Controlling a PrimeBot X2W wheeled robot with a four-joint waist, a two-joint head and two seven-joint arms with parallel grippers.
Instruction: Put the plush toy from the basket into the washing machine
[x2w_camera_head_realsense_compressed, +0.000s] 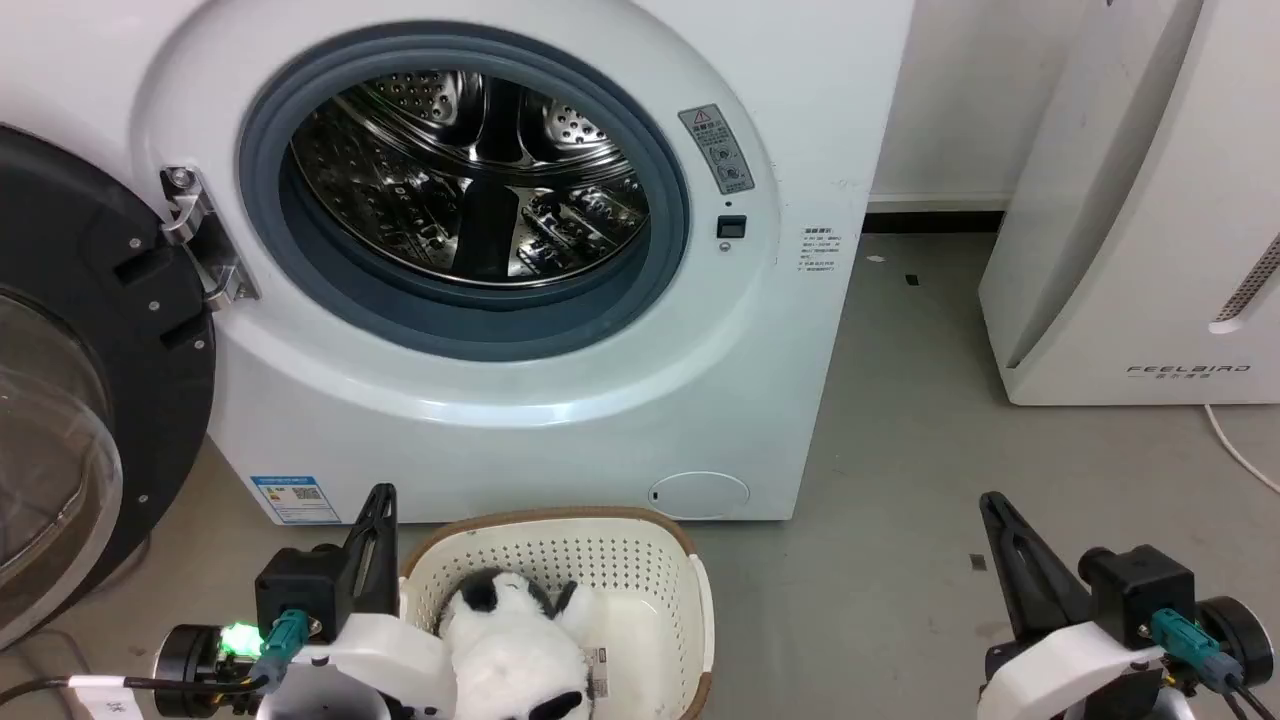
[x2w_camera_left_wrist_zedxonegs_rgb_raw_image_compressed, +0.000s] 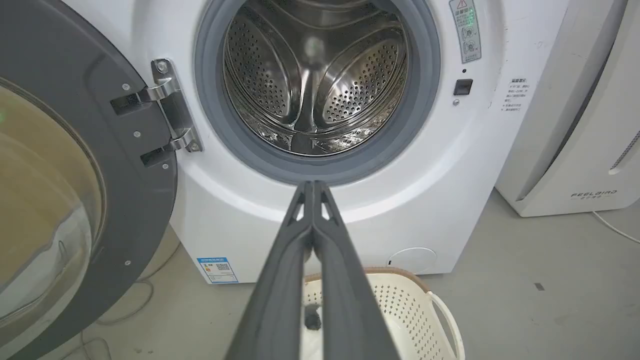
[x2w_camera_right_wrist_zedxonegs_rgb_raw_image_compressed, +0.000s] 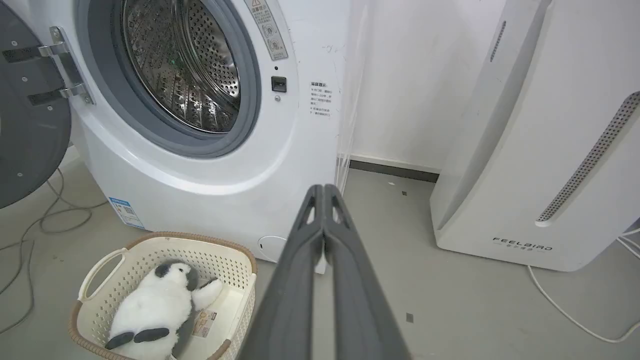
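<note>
The plush toy (x2w_camera_head_realsense_compressed: 515, 645) (x2w_camera_right_wrist_zedxonegs_rgb_raw_image_compressed: 155, 310), white with black patches, lies on its back in the cream basket (x2w_camera_head_realsense_compressed: 640, 560) (x2w_camera_right_wrist_zedxonegs_rgb_raw_image_compressed: 235, 255) (x2w_camera_left_wrist_zedxonegs_rgb_raw_image_compressed: 400, 295) on the floor before the washing machine (x2w_camera_head_realsense_compressed: 520, 400) (x2w_camera_left_wrist_zedxonegs_rgb_raw_image_compressed: 240, 210) (x2w_camera_right_wrist_zedxonegs_rgb_raw_image_compressed: 200, 185). The machine's door (x2w_camera_head_realsense_compressed: 60, 420) (x2w_camera_left_wrist_zedxonegs_rgb_raw_image_compressed: 65, 200) is swung open to the left, baring the steel drum (x2w_camera_head_realsense_compressed: 465, 175) (x2w_camera_left_wrist_zedxonegs_rgb_raw_image_compressed: 315, 85). My left gripper (x2w_camera_head_realsense_compressed: 382, 492) (x2w_camera_left_wrist_zedxonegs_rgb_raw_image_compressed: 312, 184) stands shut and empty just left of the basket. Off to the right, my right gripper (x2w_camera_head_realsense_compressed: 988, 498) (x2w_camera_right_wrist_zedxonegs_rgb_raw_image_compressed: 322, 187) is shut too, holding nothing.
A white FEELBIRD appliance (x2w_camera_head_realsense_compressed: 1130, 220) (x2w_camera_right_wrist_zedxonegs_rgb_raw_image_compressed: 535, 150) stands right of the machine, with a white cable (x2w_camera_head_realsense_compressed: 1240, 450) on the floor by it. Grey cables (x2w_camera_right_wrist_zedxonegs_rgb_raw_image_compressed: 40, 225) lie under the open door. Bare grey floor (x2w_camera_head_realsense_compressed: 900, 500) stretches between basket and right gripper.
</note>
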